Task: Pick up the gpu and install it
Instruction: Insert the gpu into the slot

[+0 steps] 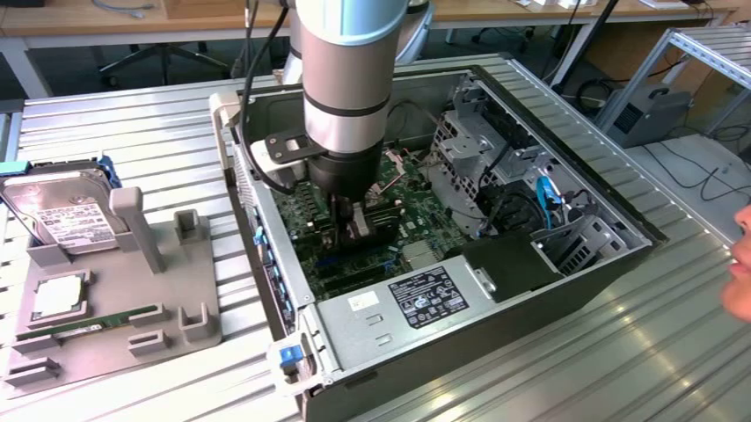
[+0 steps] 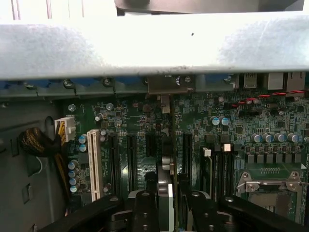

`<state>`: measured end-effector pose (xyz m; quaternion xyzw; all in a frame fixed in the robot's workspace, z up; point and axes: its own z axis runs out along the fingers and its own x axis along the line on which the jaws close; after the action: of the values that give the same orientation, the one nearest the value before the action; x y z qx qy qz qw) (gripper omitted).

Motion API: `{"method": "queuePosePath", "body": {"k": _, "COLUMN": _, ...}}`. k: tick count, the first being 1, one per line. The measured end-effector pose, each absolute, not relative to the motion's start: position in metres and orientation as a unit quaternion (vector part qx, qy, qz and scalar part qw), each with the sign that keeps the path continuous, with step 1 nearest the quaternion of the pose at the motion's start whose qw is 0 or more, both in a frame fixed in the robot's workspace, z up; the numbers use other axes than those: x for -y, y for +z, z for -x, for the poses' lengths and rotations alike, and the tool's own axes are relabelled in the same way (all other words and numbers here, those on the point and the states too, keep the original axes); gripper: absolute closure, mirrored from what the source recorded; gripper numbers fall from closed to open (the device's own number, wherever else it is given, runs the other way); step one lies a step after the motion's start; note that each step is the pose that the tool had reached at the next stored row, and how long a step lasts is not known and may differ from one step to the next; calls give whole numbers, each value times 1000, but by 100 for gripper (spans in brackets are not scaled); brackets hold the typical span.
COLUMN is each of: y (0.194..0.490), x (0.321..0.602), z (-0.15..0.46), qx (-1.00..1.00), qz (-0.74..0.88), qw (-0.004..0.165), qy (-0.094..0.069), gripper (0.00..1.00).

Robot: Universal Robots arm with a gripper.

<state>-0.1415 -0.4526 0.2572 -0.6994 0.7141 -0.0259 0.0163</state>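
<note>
The gpu (image 2: 170,140) shows edge-on in the wrist view as a thin dark card standing upright over the green motherboard (image 2: 145,121), in line with the black expansion slots. Its metal end bracket (image 2: 170,84) sits against the case's rear wall (image 2: 145,43). My gripper (image 2: 166,200) is shut on the card's near end, with black fingers (image 2: 142,210) on either side. In the exterior view the gripper (image 1: 352,230) reaches straight down into the open computer case (image 1: 564,281), low over the board, with the gpu (image 1: 366,224) between its fingers.
A white slot (image 2: 92,164) and the CPU socket (image 2: 270,186) flank the card. Inside the case are the power supply (image 1: 411,308) and a drive cage (image 1: 470,149). A grey fixture (image 1: 176,308) outside holds a hard drive (image 1: 65,220) and a memory stick (image 1: 88,323). A person (image 1: 740,264) is at the exterior view's right edge.
</note>
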Motion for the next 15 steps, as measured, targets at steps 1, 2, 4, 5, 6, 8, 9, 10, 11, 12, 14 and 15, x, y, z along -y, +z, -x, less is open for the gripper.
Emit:
{"method": "queuePosePath", "body": {"k": 1, "y": 257, "x": 453, "z": 142, "qx": -714, "qz": 699, "qw": 16, "qy": -26, "gripper": 72}}
{"method": "queuePosePath", "body": {"k": 2, "y": 257, "x": 453, "z": 142, "qx": -714, "qz": 699, "qw": 16, "qy": -26, "gripper": 72}}
{"method": "queuePosePath", "body": {"k": 4, "y": 257, "x": 453, "z": 142, "qx": -714, "qz": 699, "qw": 17, "qy": -26, "gripper": 72}}
{"method": "queuePosePath", "body": {"k": 5, "y": 257, "x": 453, "z": 142, "qx": -714, "qz": 699, "qw": 16, "qy": -26, "gripper": 72}}
{"method": "queuePosePath", "body": {"k": 6, "y": 257, "x": 453, "z": 141, "qx": -714, "qz": 699, "qw": 16, "qy": -26, "gripper": 72}}
{"method": "queuePosePath", "body": {"k": 8, "y": 256, "x": 453, "z": 141, "qx": -714, "qz": 699, "qw": 16, "qy": -26, "gripper": 72}}
{"method": "queuePosePath", "body": {"k": 9, "y": 256, "x": 453, "z": 141, "qx": -714, "qz": 699, "qw": 16, "qy": -26, "gripper": 72}}
{"method": "queuePosePath", "body": {"k": 10, "y": 256, "x": 453, "z": 141, "qx": -714, "qz": 699, "qw": 16, "qy": -26, "gripper": 72}}
{"method": "queuePosePath", "body": {"k": 11, "y": 256, "x": 453, "z": 141, "qx": -714, "qz": 699, "qw": 16, "qy": -26, "gripper": 72}}
{"method": "queuePosePath", "body": {"k": 12, "y": 256, "x": 453, "z": 141, "qx": -714, "qz": 699, "qw": 16, "qy": -26, "gripper": 72}}
{"method": "queuePosePath", "body": {"k": 14, "y": 256, "x": 453, "z": 141, "qx": -714, "qz": 699, "qw": 16, "qy": -26, "gripper": 72}}
{"method": "queuePosePath", "body": {"k": 15, "y": 255, "x": 453, "z": 141, "qx": -714, "qz": 699, "qw": 16, "qy": -26, "gripper": 72}}
